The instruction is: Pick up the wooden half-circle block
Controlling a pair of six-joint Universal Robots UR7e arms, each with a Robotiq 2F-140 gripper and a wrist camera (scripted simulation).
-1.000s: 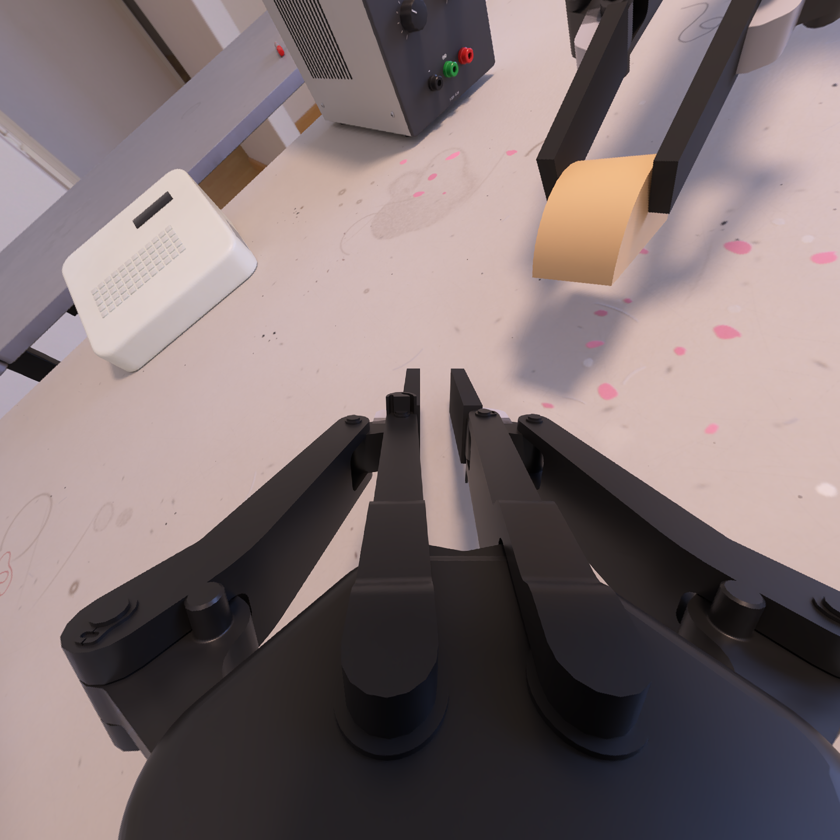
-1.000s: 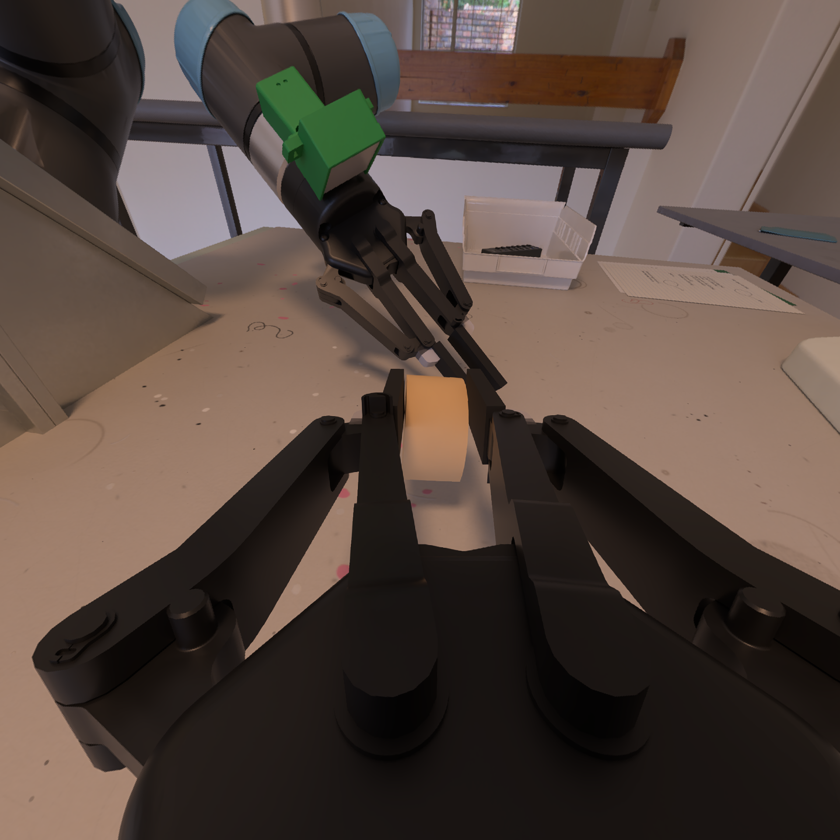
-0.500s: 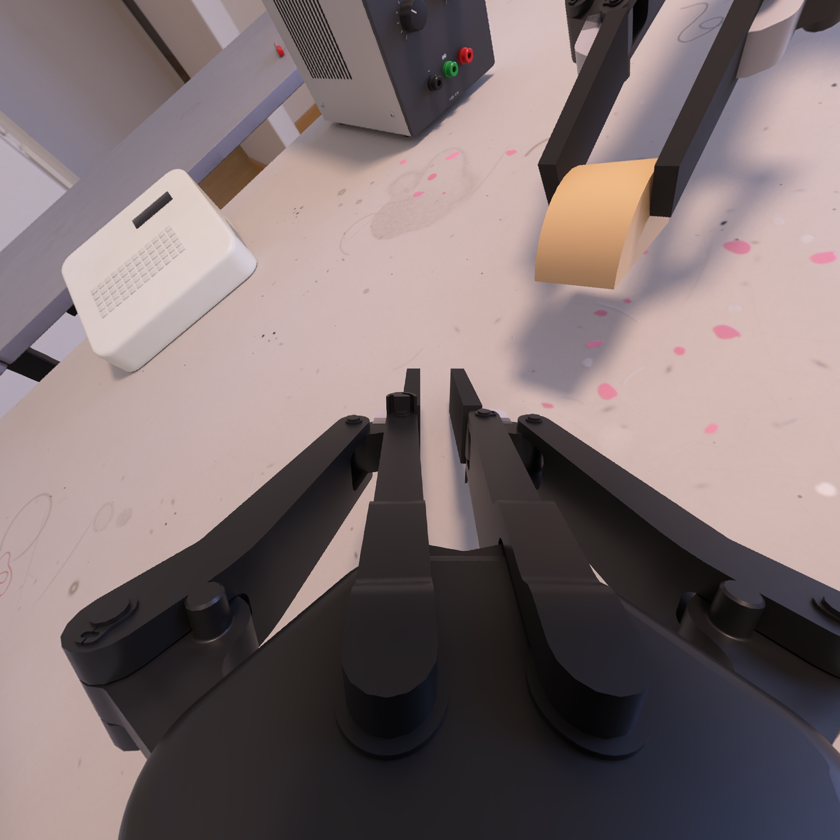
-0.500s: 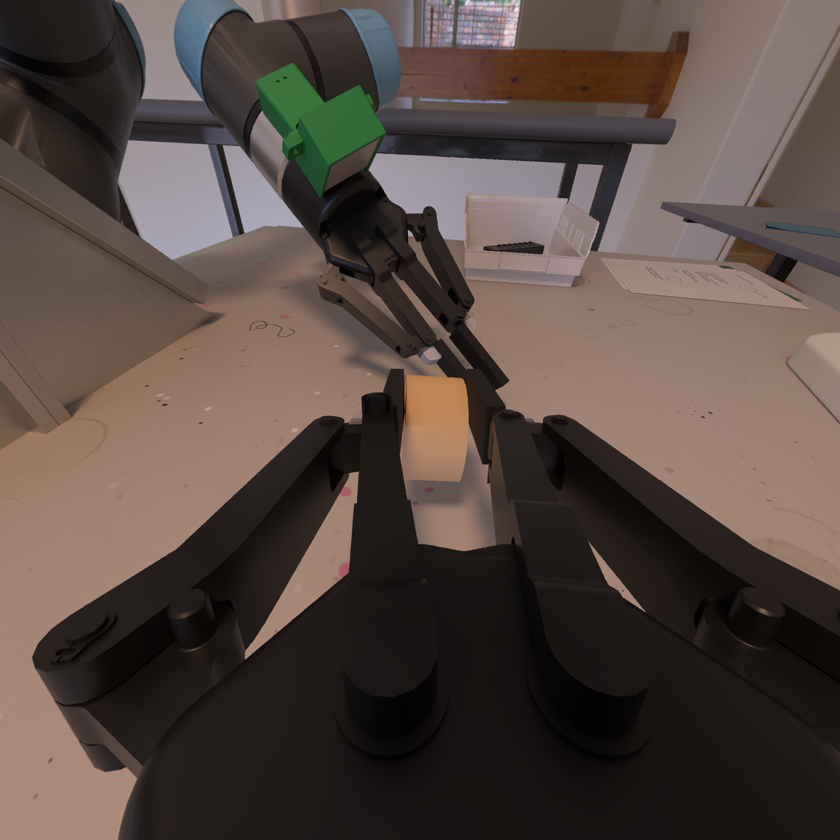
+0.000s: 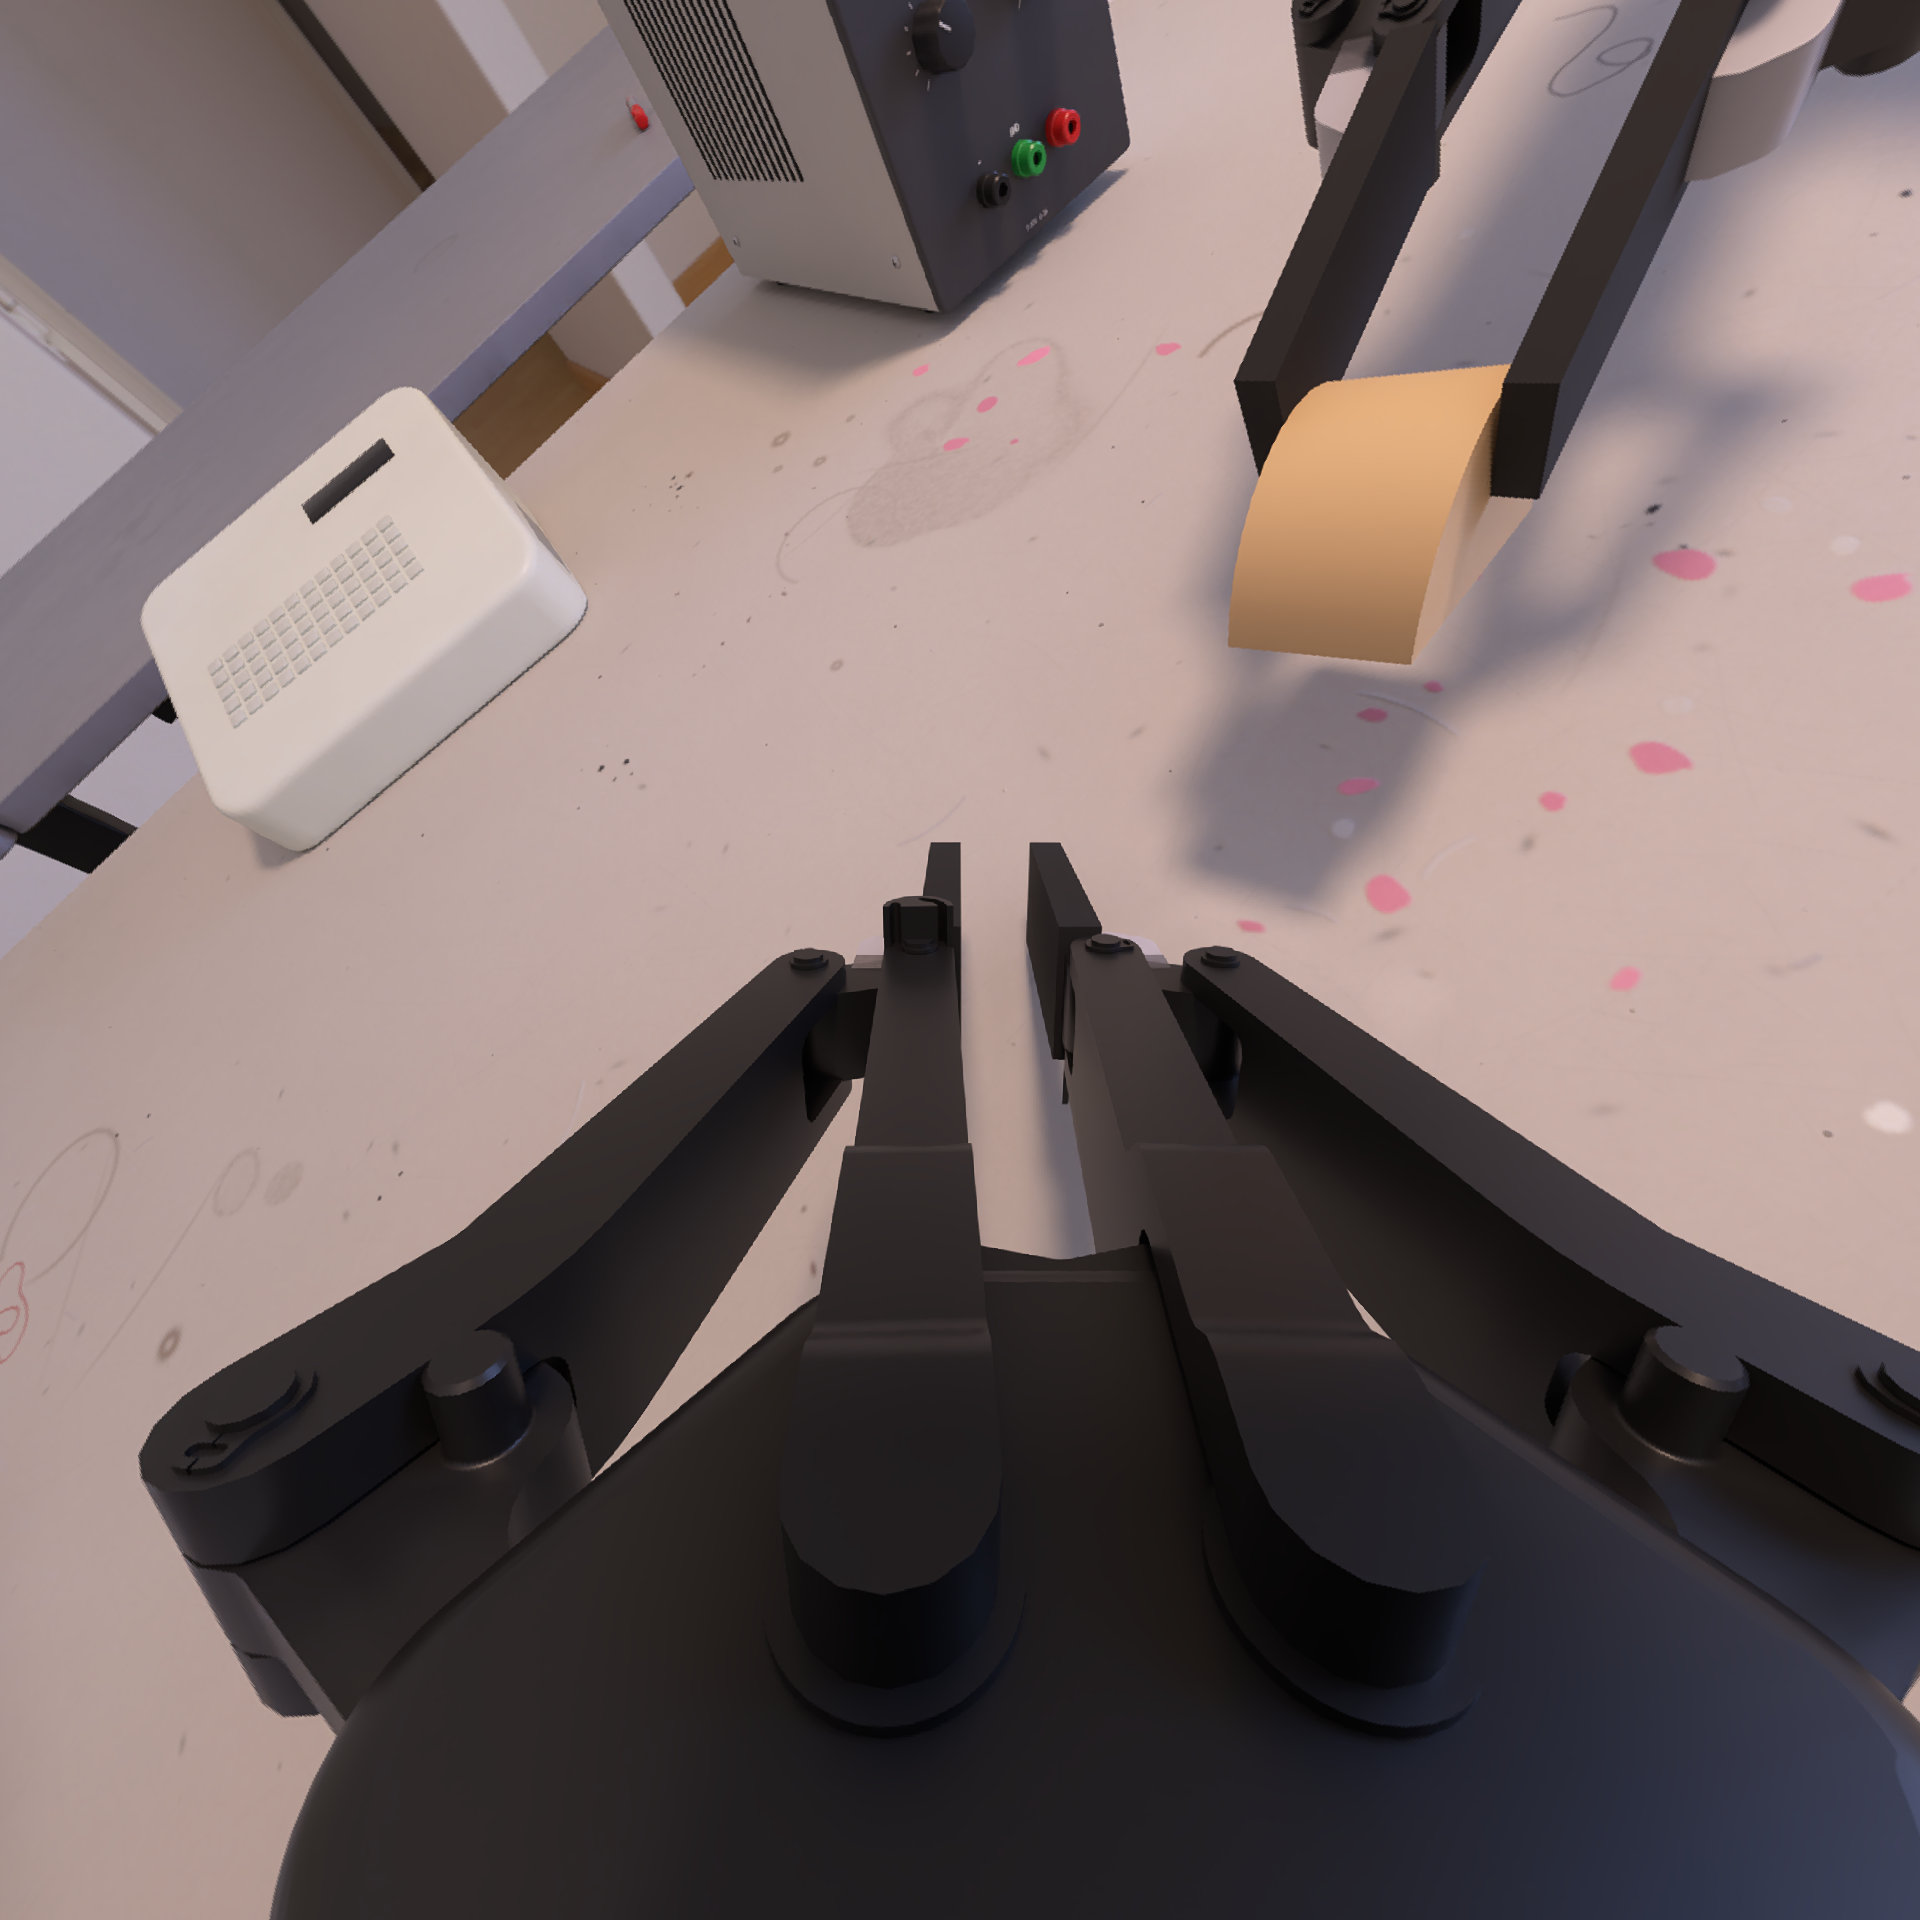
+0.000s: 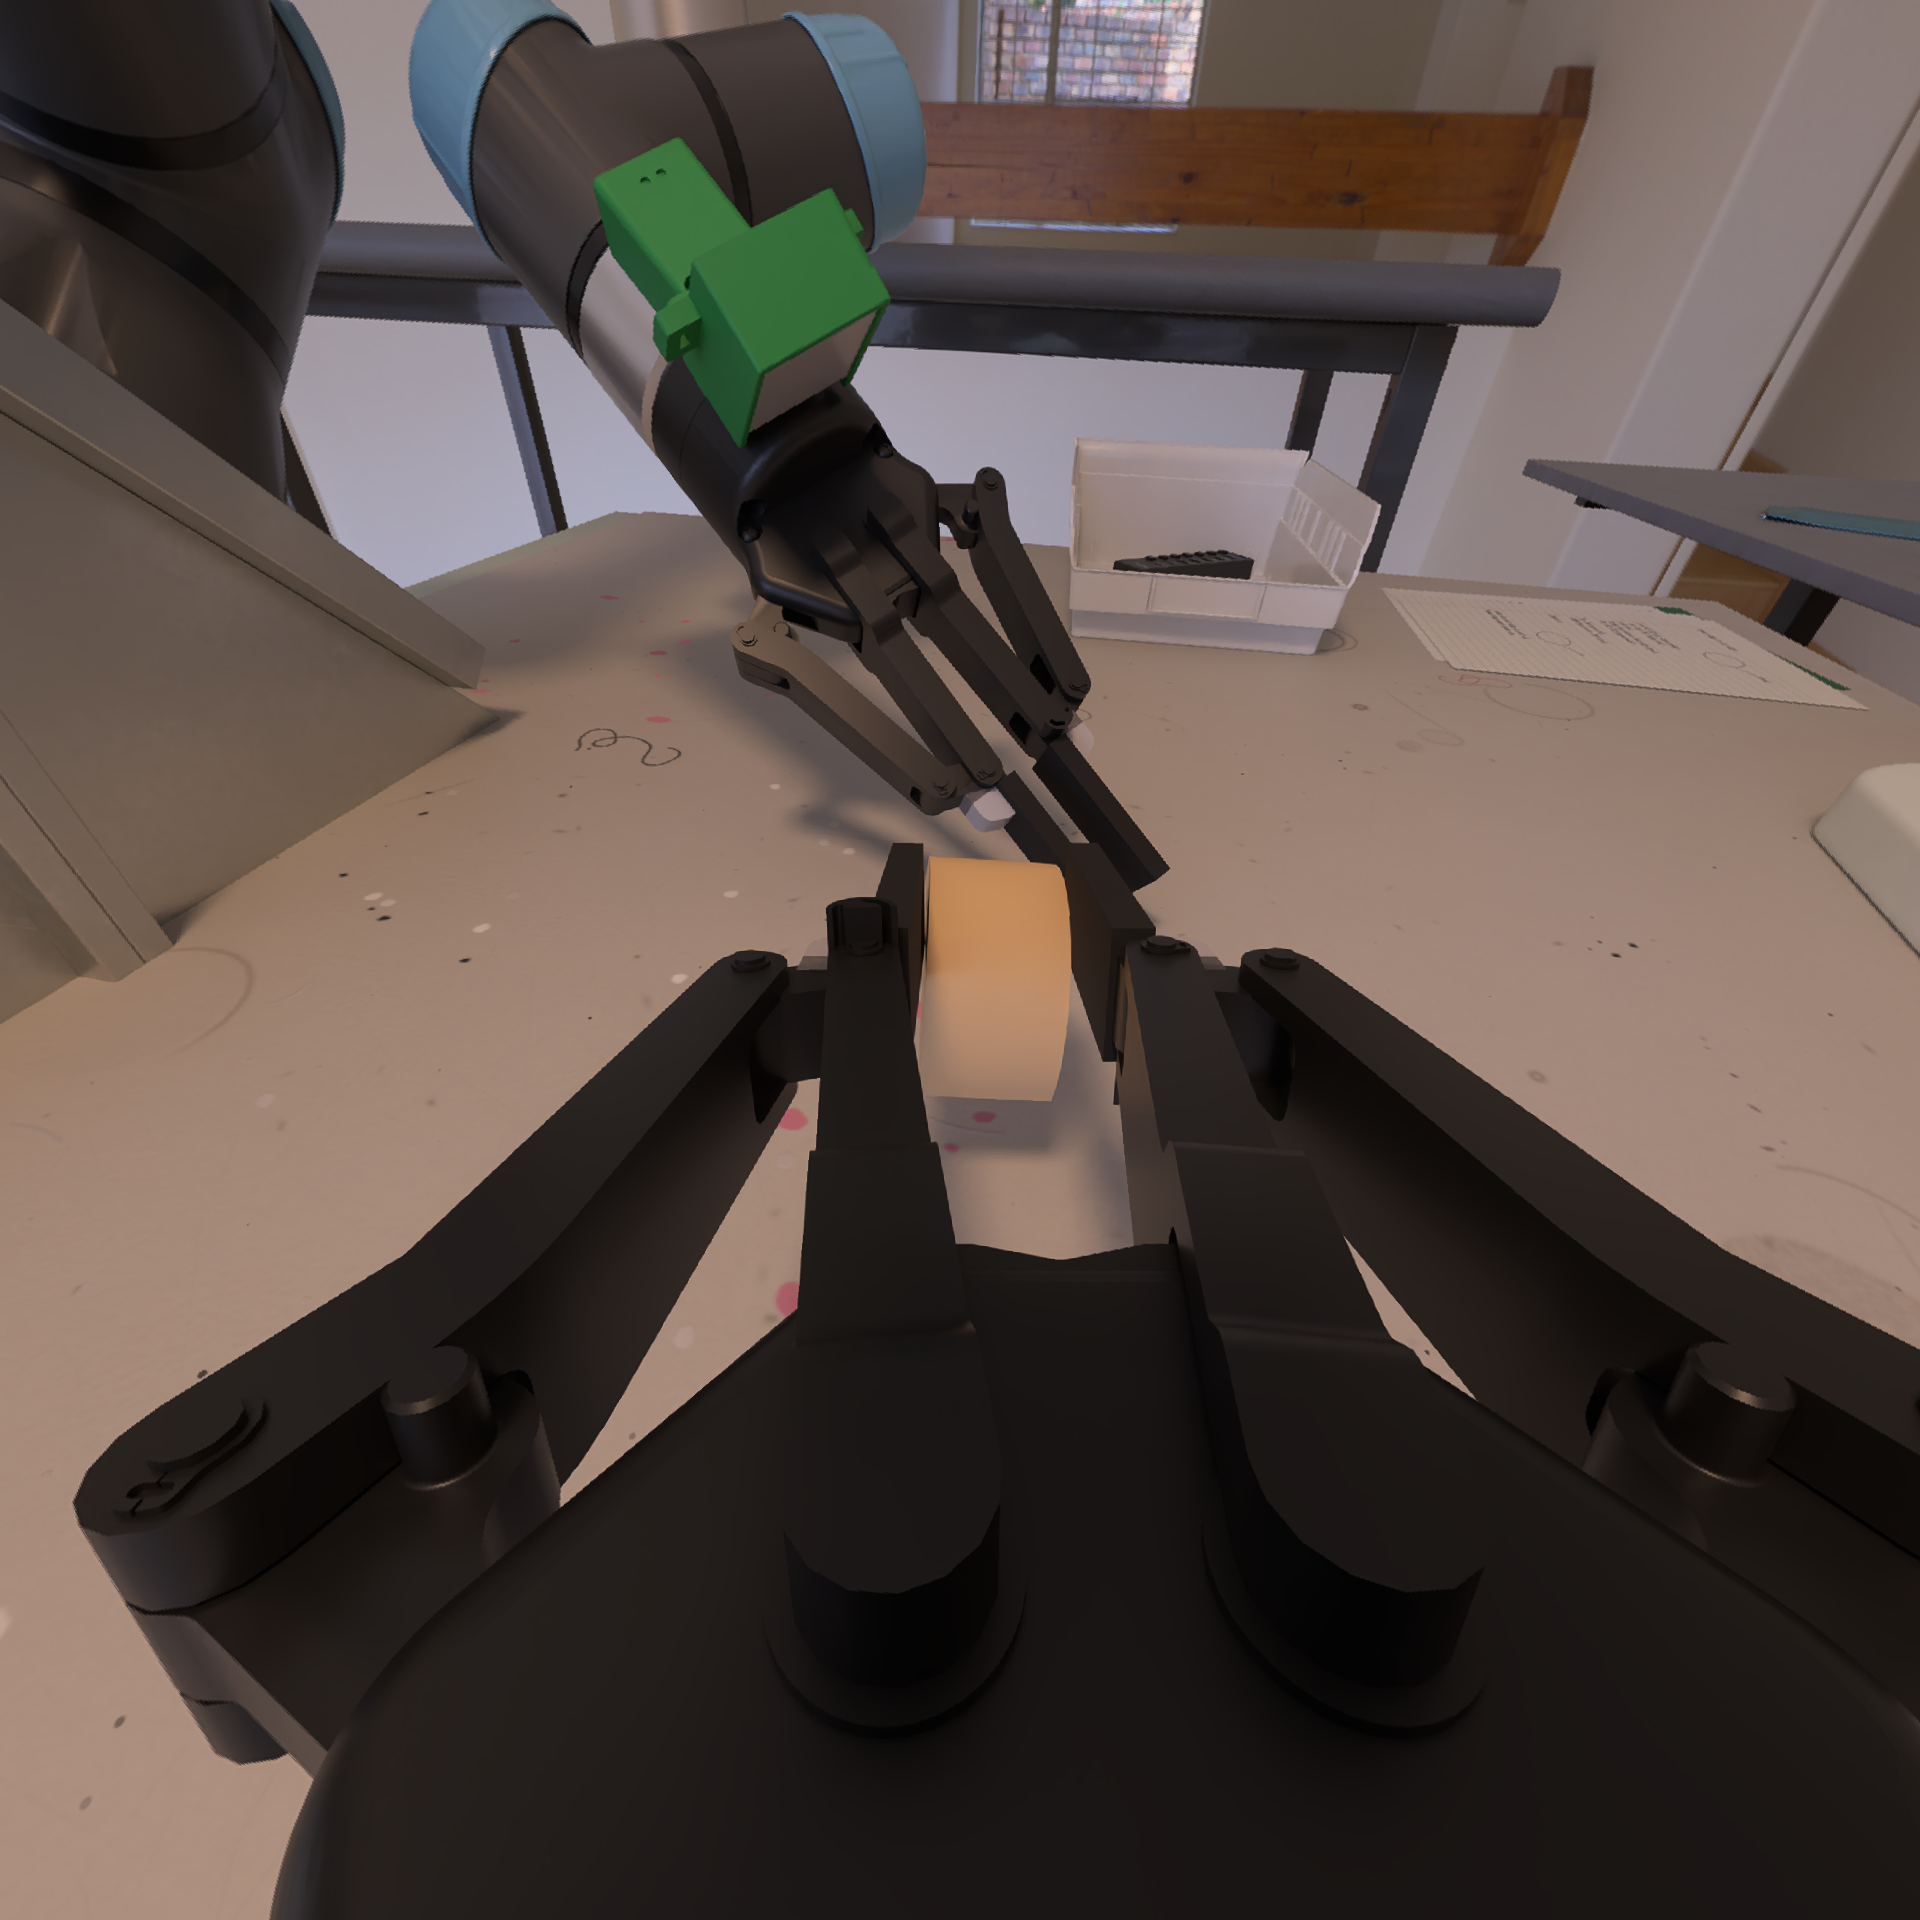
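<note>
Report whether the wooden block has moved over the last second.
Yes. The wooden block, clamped in the right gripper, has come down slightly, closer to its shadow and the pink spots.

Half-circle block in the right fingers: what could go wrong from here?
1. The wooden half-circle block sits at the tips of the right gripper, most of it hanging below; it may pivot or slip.
2. The left gripper, nearly closed and empty, is very close; a collision is possible.
</note>
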